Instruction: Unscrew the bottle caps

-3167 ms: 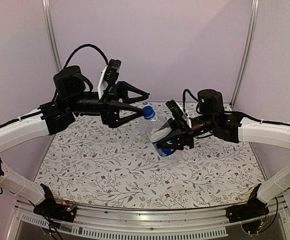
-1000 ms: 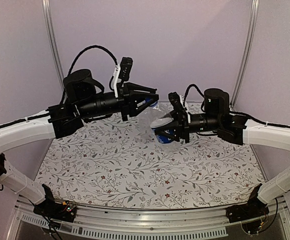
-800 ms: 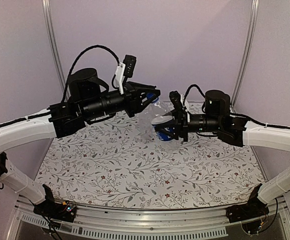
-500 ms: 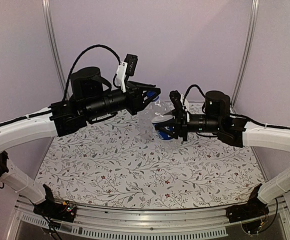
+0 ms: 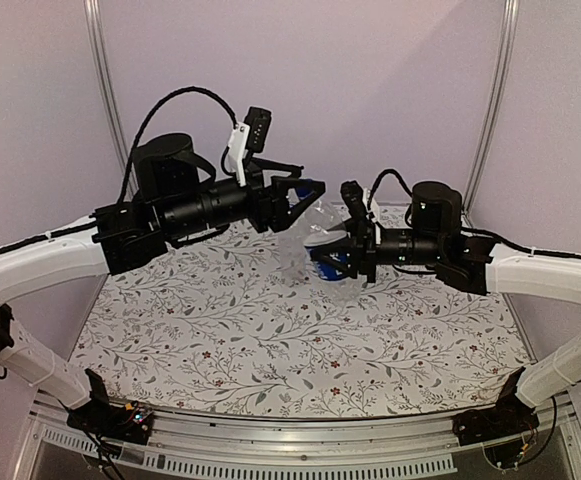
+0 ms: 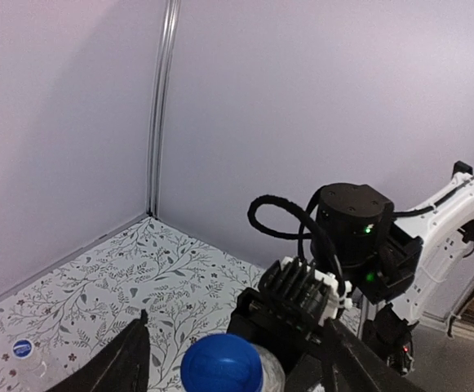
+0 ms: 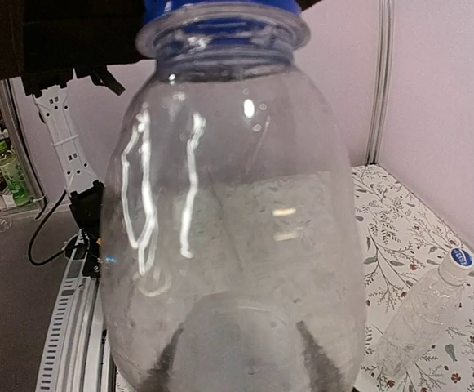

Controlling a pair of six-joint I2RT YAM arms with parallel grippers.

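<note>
Blue cap [image 6: 223, 363] is out of the grip now. The left hand [image 5: 304, 196] goes from pinching it to fingers apart either side of it, and the cap is still seated on the bottle [image 7: 237, 229]. Right hand [image 5: 338, 256] is clamped on that bottle's body, holding it above the counter [image 5: 270, 340]. Likely a re-grip for another turn. Second bottle [image 7: 427, 314] lies well apart from it, capped.

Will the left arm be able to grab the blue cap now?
Probably yes: the left gripper is open right around the blue cap, with nothing in the way, and the right gripper holds the bottle.

two bottles [image 7: 237, 204], two caps [image 6: 220, 366], two arms [image 5: 40, 265].
</note>
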